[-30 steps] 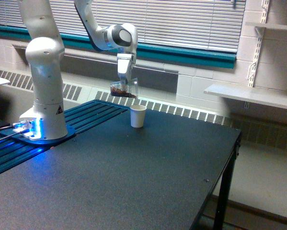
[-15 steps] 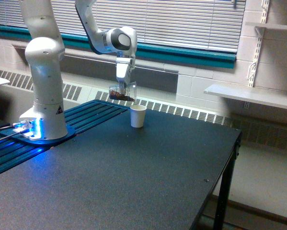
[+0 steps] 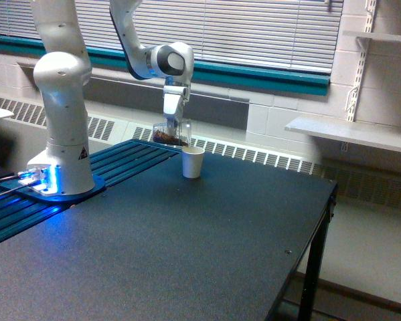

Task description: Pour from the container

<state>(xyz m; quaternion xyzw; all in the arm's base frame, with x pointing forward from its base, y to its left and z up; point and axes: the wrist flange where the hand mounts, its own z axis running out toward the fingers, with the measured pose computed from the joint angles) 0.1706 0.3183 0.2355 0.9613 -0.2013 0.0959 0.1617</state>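
At the exterior view's left stands the white base column of the Panda arm (image 3: 63,127), its foot lit blue on the dark table (image 3: 187,254). From its shoulder the arm loops up out of frame and comes back down at about one o'clock from the base, ending in a wrist joint that holds the gripper (image 3: 171,126) roughly on its side. The fingers are closed on the container (image 3: 169,134), a clear plastic beaker with a dark brownish fill lying along its bottom; it hangs above the table, tipped nearly onto its side, its lower lip toward the white paper cup (image 3: 192,162). That cup sits upright on the table at roughly five o'clock from the beaker, near but not touching.

The pour looks just begun: nothing is visibly falling. Next, the wrist should roll further, keeping the lip over the cup's mouth.
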